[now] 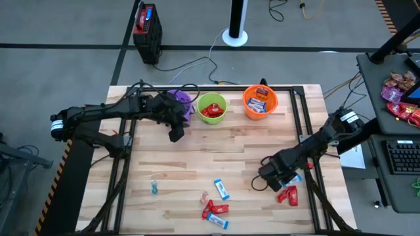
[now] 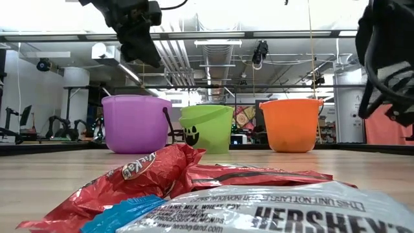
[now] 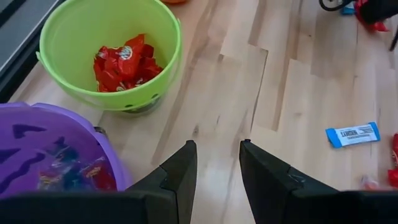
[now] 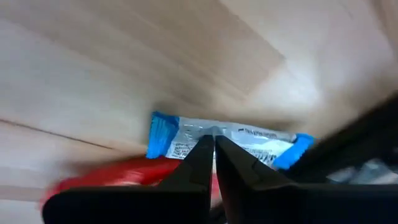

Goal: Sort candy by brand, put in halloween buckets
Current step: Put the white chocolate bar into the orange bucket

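My right gripper (image 1: 270, 178) is low over the table's near right part, shut on a blue-and-white bar (image 4: 186, 134). A red wrapper (image 4: 118, 171) lies against that bar. My left gripper (image 1: 176, 135) is open and empty, above the table beside the purple bucket (image 1: 178, 99); it shows in its wrist view (image 3: 217, 163). The purple bucket (image 3: 43, 149) holds small twisted candies. The green bucket (image 1: 211, 107) holds red wrappers (image 3: 124, 61). The orange bucket (image 1: 260, 103) holds blue-and-white bars. Loose candy (image 1: 216, 208) lies near the front edge. My right gripper pinches the blue-and-white bar at the middle of its length (image 4: 214, 132) between its two fingertips. The fingers slant down and lie across the bar. The bar's two blue ends (image 4: 160, 130) stick out to either side, and it lies flat on the table.
A teal twisted candy (image 1: 154, 188), a blue bar (image 1: 222, 189) and a clear twist (image 1: 205, 196) lie on the near half. Another red wrapper (image 1: 287, 195) lies by my right gripper. Black frame rails (image 1: 307, 131) edge the table. A side desk with red-pink bags (image 1: 399, 92) stands at the right.
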Robot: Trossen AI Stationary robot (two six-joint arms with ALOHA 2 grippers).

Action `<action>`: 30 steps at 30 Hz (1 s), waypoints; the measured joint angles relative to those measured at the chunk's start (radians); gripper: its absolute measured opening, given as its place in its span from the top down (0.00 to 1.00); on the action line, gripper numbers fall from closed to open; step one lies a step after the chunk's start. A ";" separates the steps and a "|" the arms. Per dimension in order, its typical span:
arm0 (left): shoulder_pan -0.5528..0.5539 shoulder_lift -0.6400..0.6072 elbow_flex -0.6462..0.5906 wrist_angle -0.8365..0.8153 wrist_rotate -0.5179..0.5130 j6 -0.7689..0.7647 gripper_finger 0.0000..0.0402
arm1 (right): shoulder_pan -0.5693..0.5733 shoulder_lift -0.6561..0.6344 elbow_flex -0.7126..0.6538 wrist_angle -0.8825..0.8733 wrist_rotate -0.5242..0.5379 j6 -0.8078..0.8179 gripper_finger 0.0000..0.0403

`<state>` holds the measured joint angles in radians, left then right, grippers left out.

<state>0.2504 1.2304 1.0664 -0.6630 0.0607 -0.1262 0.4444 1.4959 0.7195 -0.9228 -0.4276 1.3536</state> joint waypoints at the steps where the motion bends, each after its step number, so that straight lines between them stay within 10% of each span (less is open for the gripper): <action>1: 0.000 0.000 0.000 0.003 0.000 0.001 0.74 | -0.005 -0.002 0.007 0.014 0.021 0.011 0.97; 10: 0.001 0.000 0.000 0.062 -0.001 0.013 0.74 | -0.118 -0.007 0.201 0.058 0.343 -0.114 0.97; 21: 0.001 0.000 0.000 0.061 -0.001 0.020 0.74 | -0.149 -0.007 0.298 0.041 0.488 -1.489 0.97; 30: 0.001 0.000 0.000 0.145 -0.001 0.013 0.74 | -0.263 -0.007 0.239 0.046 0.316 -1.626 0.94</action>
<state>0.2512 1.2308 1.0664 -0.5184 0.0593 -0.1135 0.1815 1.4891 0.9586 -0.8770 -0.1115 -0.2726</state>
